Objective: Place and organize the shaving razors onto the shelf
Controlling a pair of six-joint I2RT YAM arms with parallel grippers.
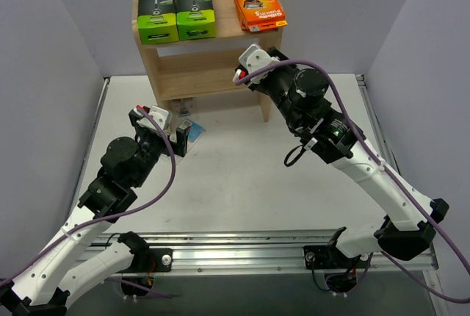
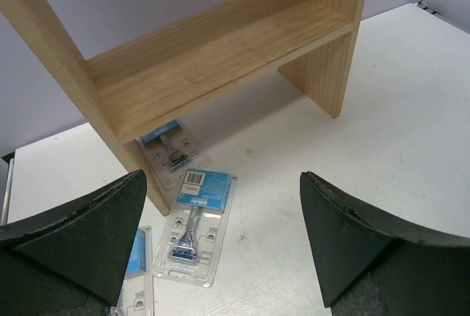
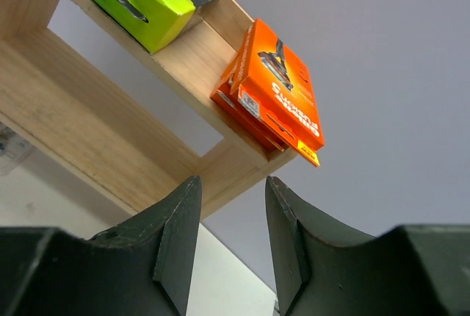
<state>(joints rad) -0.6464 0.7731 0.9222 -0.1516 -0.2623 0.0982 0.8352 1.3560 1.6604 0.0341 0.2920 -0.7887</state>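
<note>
The wooden shelf (image 1: 220, 33) stands at the back. Its top tier holds two black-and-lime-green boxes (image 1: 176, 11) on the left and a stack of orange boxes (image 1: 257, 1) on the right, overhanging the edge. My right gripper (image 1: 248, 66) is open and empty beside the shelf's right panel, below the orange boxes (image 3: 279, 88); its jaws (image 3: 232, 184) hold nothing. My left gripper (image 1: 172, 128) is wide open and empty (image 2: 222, 184) above a blister pack (image 2: 194, 224) lying flat on the table. A second blister pack (image 2: 170, 153) lies under the shelf, and a third (image 2: 136, 272) lies at the left.
The shelf's middle tier (image 2: 213, 44) is bare wood. The shelf's left leg (image 2: 132, 154) stands right by the blister packs. Grey walls close in at the left, back and right. A metal rail (image 1: 242, 246) runs along the near edge.
</note>
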